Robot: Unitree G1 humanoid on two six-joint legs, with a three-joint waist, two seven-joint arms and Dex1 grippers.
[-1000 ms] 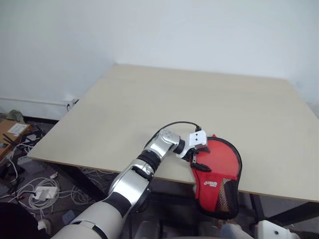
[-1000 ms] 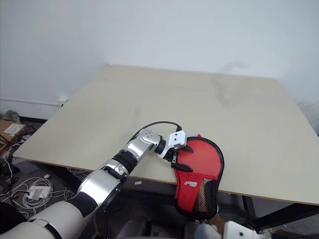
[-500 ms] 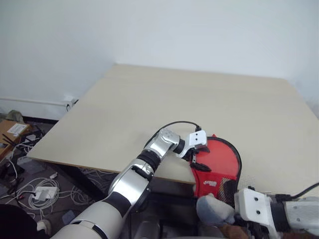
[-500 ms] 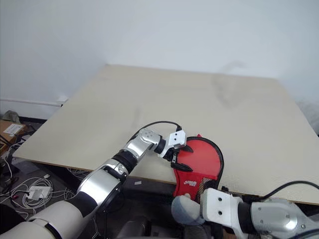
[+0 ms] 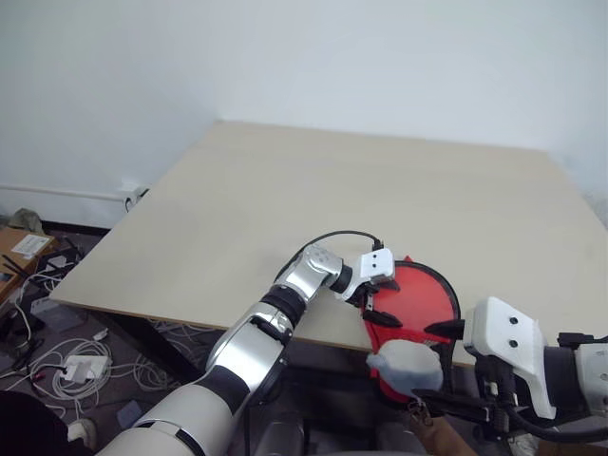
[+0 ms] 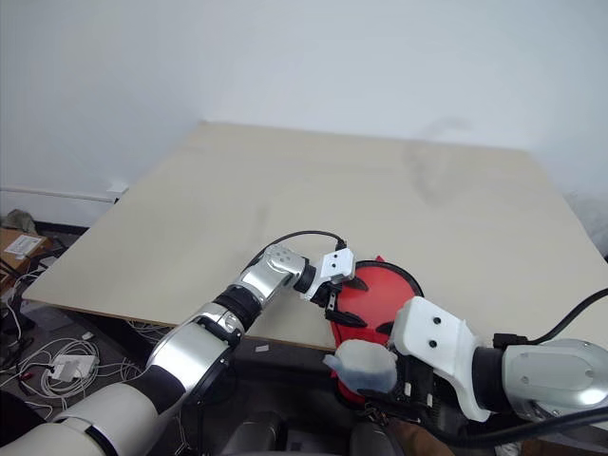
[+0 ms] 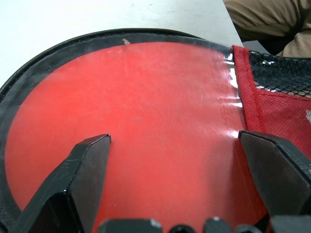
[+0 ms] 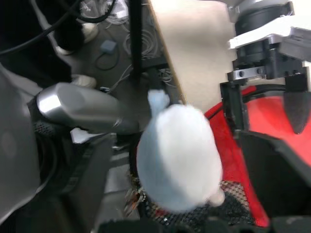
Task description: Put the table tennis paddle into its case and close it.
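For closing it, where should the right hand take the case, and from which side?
Probably the hanging mesh end of the case, from the near table edge: it sticks out past the edge, while the left hand stands open over the round end.

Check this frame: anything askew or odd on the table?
Yes. The case lies at the table's near edge, its mesh end hanging off over the floor. A pale padded lump sits at the mesh end, between the open fingers of the right end effector.
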